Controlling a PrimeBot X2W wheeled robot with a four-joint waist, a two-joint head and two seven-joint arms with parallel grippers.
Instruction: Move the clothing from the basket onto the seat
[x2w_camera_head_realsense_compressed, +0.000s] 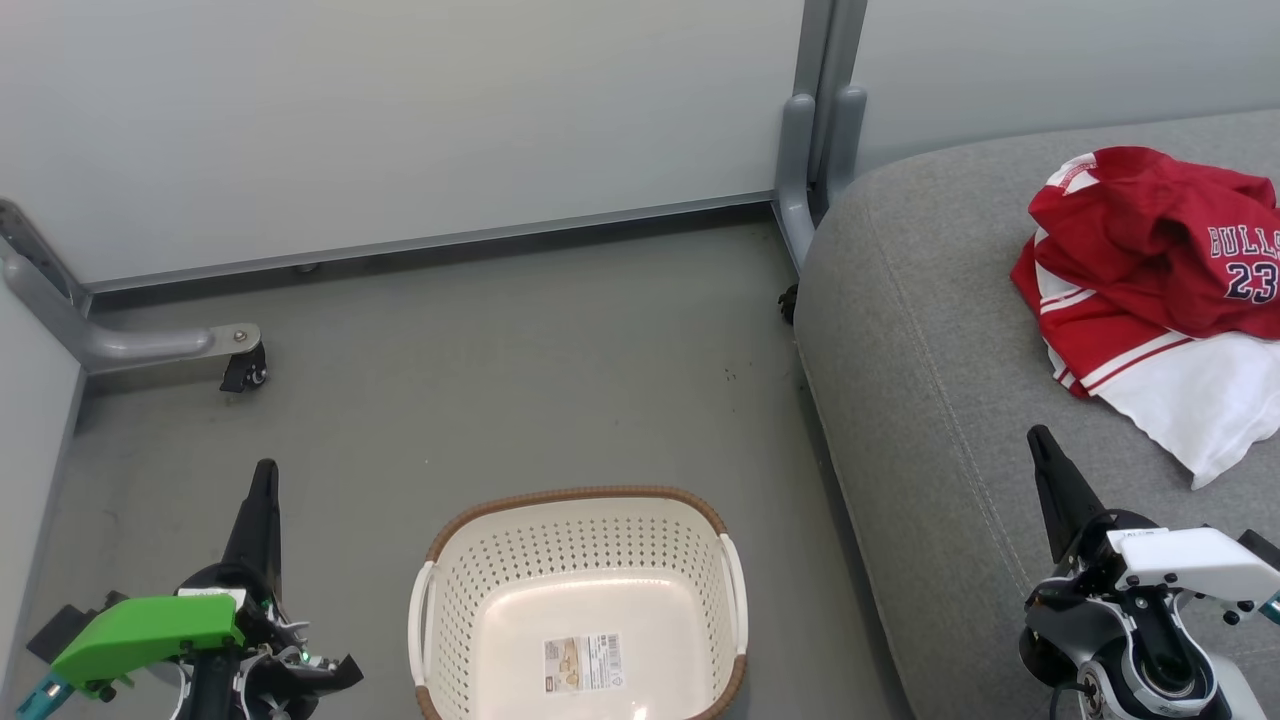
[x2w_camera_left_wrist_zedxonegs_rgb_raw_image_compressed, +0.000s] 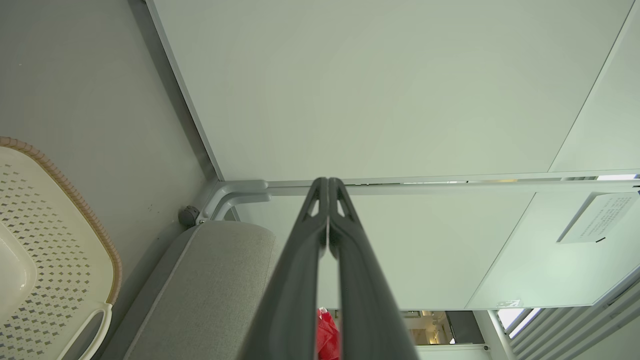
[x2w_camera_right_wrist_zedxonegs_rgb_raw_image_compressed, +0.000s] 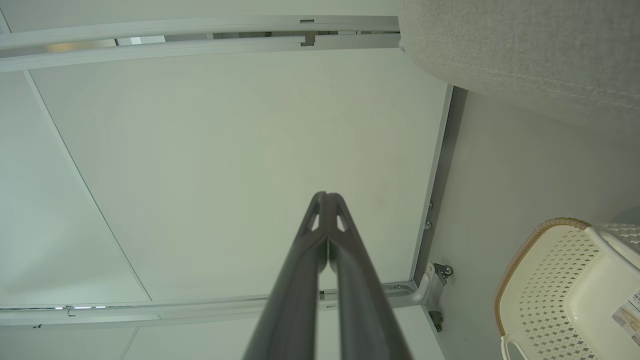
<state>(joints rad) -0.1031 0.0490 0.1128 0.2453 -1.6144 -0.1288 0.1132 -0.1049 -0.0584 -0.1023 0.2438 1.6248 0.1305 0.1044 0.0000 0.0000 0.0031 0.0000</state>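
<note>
The red and white clothing (x2w_camera_head_realsense_compressed: 1160, 290), printed "BULLS 23", lies crumpled on the grey seat (x2w_camera_head_realsense_compressed: 930, 400) at the right. A sliver of red clothing (x2w_camera_left_wrist_zedxonegs_rgb_raw_image_compressed: 327, 332) shows between the left fingers in the left wrist view. The cream basket (x2w_camera_head_realsense_compressed: 580, 600) with its brown rim stands on the floor at bottom centre, holding only a paper label. My left gripper (x2w_camera_head_realsense_compressed: 265, 475) is shut and points forward, left of the basket. My right gripper (x2w_camera_head_realsense_compressed: 1040, 440) is shut over the seat's front part, below the clothing. Both wrist views show the fingers pressed together with nothing held.
Pale partition walls stand behind, with grey metal feet and castors (x2w_camera_head_realsense_compressed: 245, 370) on the grey floor (x2w_camera_head_realsense_compressed: 520, 360). A grey post (x2w_camera_head_realsense_compressed: 815, 150) rises at the seat's back left corner. The basket (x2w_camera_left_wrist_zedxonegs_rgb_raw_image_compressed: 50, 240) (x2w_camera_right_wrist_zedxonegs_rgb_raw_image_compressed: 565, 290) edges into both wrist views.
</note>
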